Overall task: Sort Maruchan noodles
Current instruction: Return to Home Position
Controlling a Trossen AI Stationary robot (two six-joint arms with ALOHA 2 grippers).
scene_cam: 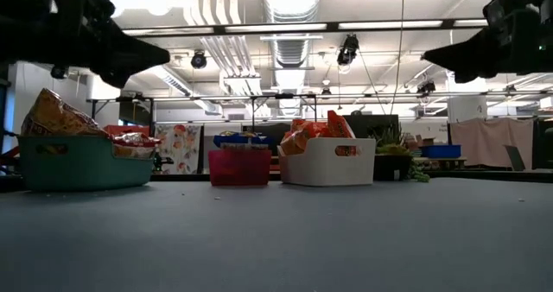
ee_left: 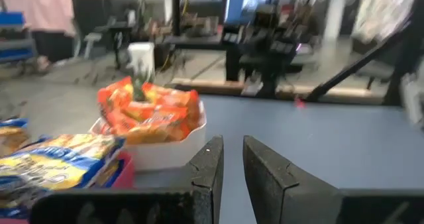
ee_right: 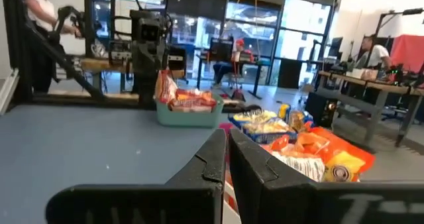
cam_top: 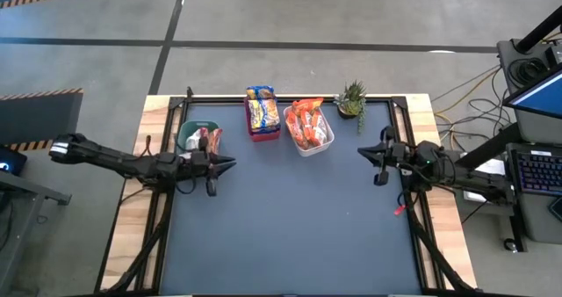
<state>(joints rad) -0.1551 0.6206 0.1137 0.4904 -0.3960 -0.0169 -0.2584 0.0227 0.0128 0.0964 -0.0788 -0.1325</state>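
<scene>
Beyond the far edge I see an open workshop with ceiling ducts and strip lights, and in the right wrist view a person (ee_right: 374,52) sits at a desk well behind everything. On my side, the dark blue-grey bench (cam_top: 290,235) with pale wooden side rails carries three plastic bins in a row along its far edge.

The teal-green rectangular bin (cam_top: 189,139) stands at the left end, and red-orange Maruchan noodle packets (cam_top: 211,140) lean upright inside it. Next along, the small red bin (cam_top: 263,134) holds yellow-and-blue Maruchan noodle packets (cam_top: 262,111) stacked above its rim. Just beside that, the white bin (cam_top: 316,145) is heaped with orange Maruchan noodle packets (cam_top: 306,121). A small spiky green potted plant (cam_top: 351,97) sits near the white bin, toward the right corner. I see no packet lying loose on the bench.

The left claw (cam_top: 230,162) hangs above the bench, close to the green bin and pointing toward the middle. Its fingers (ee_left: 211,159) are all but clenched, with a thin slit between them and nothing in it. The right claw (cam_top: 362,151) hangs over the right side, well apart from the bins and facing the left one. It is clenched on nothing, with its fingers (ee_right: 213,154) nearly touching.
</scene>
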